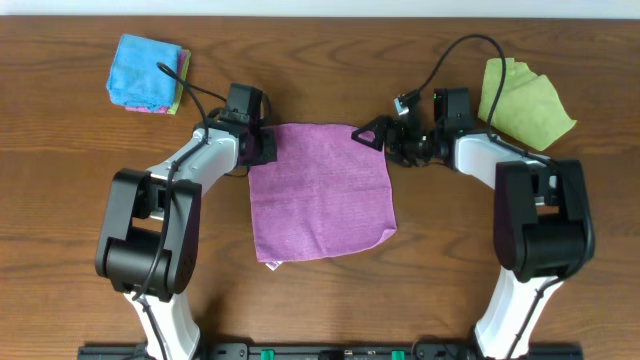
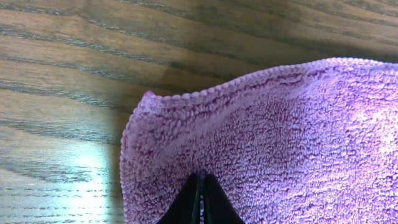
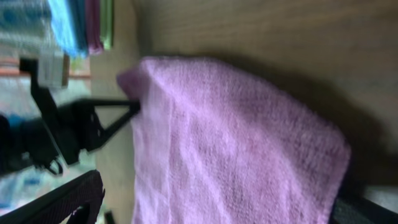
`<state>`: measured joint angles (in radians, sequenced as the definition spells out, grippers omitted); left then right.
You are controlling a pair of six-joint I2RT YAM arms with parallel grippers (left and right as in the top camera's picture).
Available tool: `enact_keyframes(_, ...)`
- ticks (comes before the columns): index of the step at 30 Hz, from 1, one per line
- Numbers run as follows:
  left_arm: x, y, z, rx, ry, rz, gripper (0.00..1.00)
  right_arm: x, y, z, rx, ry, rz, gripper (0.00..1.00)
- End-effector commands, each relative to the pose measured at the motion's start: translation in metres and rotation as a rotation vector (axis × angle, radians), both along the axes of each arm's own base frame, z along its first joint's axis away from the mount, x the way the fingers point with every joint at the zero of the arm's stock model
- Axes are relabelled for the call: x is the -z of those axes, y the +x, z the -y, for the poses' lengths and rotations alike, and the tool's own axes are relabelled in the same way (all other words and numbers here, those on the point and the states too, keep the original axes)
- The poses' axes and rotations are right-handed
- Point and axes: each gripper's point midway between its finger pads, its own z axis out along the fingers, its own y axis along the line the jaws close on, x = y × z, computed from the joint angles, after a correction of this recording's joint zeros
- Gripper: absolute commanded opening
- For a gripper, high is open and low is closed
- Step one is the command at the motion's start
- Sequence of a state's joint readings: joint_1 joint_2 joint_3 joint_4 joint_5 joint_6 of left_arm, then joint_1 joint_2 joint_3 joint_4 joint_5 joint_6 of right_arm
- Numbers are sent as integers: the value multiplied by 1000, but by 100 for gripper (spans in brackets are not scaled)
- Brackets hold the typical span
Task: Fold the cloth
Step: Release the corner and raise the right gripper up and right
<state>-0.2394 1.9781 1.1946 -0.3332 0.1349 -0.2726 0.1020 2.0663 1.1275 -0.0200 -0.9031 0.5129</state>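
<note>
Purple terry cloth [image 1: 320, 190] lies spread flat on the wooden counter [image 1: 330, 310] between the two arms. The left claw [image 1: 262, 146] is clenched on the cloth's far left corner, its fingertips [image 2: 202, 202] pressed together over the pile, and the right claw [image 1: 372, 134] is open at the far right corner. Beyond the cloth's far left corner sits a blue folded stack [image 1: 147, 74], and beyond its far right corner a green rag [image 1: 524, 103].

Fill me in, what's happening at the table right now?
Both arms are working on the purple cloth, which lies flat on the table. The left claw is shut on its far left corner, and the right claw sits at the far right corner. No fold is made yet.
</note>
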Motion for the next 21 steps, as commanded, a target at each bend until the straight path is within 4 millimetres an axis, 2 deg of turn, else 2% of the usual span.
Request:
enact_keyframes(1,40,-37,-9,5,44,-148,5,6,6,-3,57,18,-30,99)
enact_keyframes(7,40,-37,-9,5,45,-147,6,-27,39,-14,98,74,148,99)
enact_keyframes(14,40,-37,-9,6,45,-147,6,-57,58,-15,107,119,316,99)
enact_keyframes(17,40,-38,-9,8,46,-150,6,-65,70,-7,150,101,382,99)
enact_keyframes(21,41,-40,-9,9,48,-157,6,-65,80,2,192,54,431,99)
